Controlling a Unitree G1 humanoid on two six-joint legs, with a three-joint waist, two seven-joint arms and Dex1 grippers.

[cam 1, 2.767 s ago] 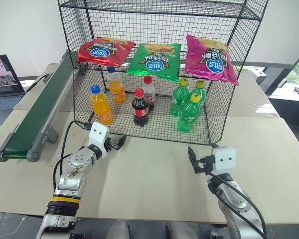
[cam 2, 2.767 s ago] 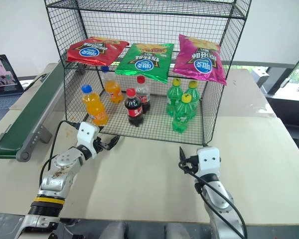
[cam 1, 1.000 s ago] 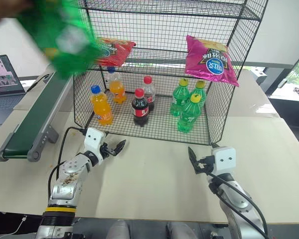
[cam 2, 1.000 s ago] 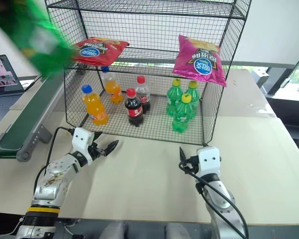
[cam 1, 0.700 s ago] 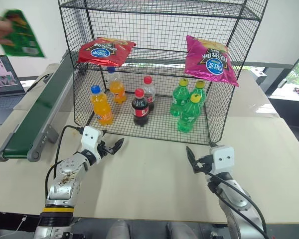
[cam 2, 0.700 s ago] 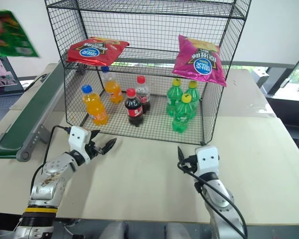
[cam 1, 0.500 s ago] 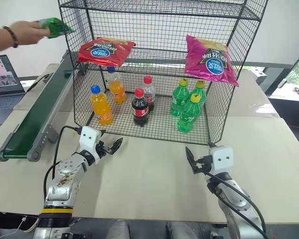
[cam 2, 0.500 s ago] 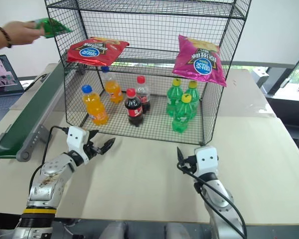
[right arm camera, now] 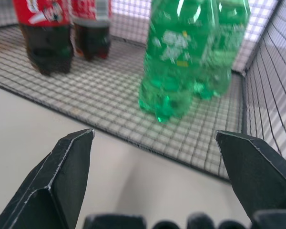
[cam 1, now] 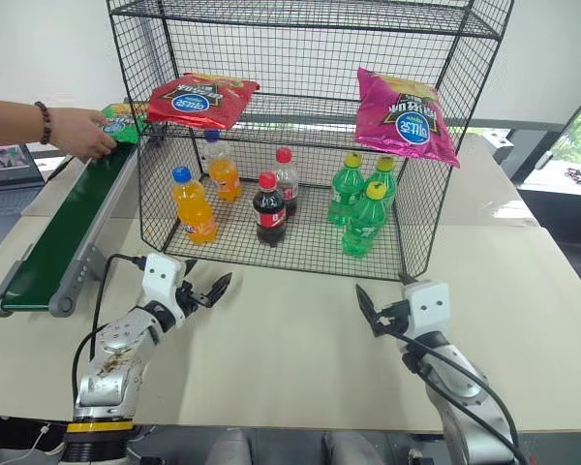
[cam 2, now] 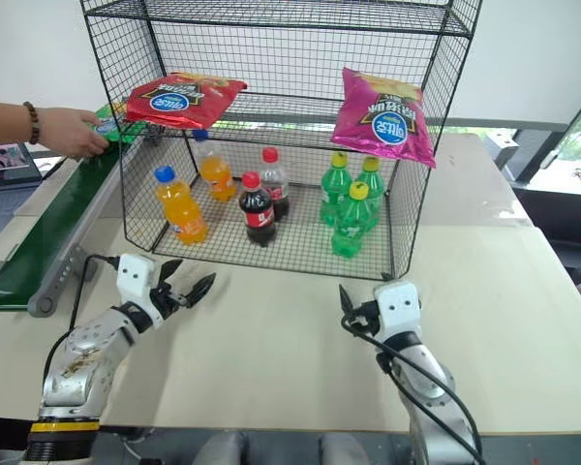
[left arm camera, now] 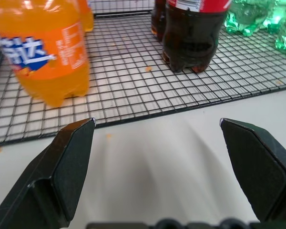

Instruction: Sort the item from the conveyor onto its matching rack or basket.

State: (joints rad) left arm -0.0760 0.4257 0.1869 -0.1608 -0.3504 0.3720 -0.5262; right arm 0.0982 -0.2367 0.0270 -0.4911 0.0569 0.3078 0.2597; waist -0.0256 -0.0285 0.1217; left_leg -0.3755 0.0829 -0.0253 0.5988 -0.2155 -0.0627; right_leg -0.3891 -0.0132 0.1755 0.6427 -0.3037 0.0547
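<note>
1. Underneath everything is a pale beige table (cam 1: 300, 368); a white wall stands behind it, and a laptop (cam 1: 10, 160) sits at the far left edge.
2. Along the left side runs the conveyor (cam 1: 63, 228), its dark-green belt between grey rails, slanting from about 7 o'clock up toward 12 o'clock.
3. At table centre stands the black wire rack (cam 1: 300, 116): a red bag (cam 1: 201, 99) and a magenta bag (cam 1: 405, 114) lie on its middle tier, with orange, cola and green bottles on the bottom tier.
4. A person's hand (cam 1: 82, 133) rests on the green chip bag (cam 1: 126, 124) at the far end of the conveyor, just beside the rack's left corner.
5. Nearer the front, the left gripper (cam 1: 205, 291) hovers over the table with its fingers spread wide and empty; the green chip bag lies well apart from it, at roughly 11 o'clock.
6. Likewise the right gripper (cam 1: 368, 312) is spread wide and empty in front of the rack's right corner; the green chip bag is far off at about 10 o'clock.
</note>
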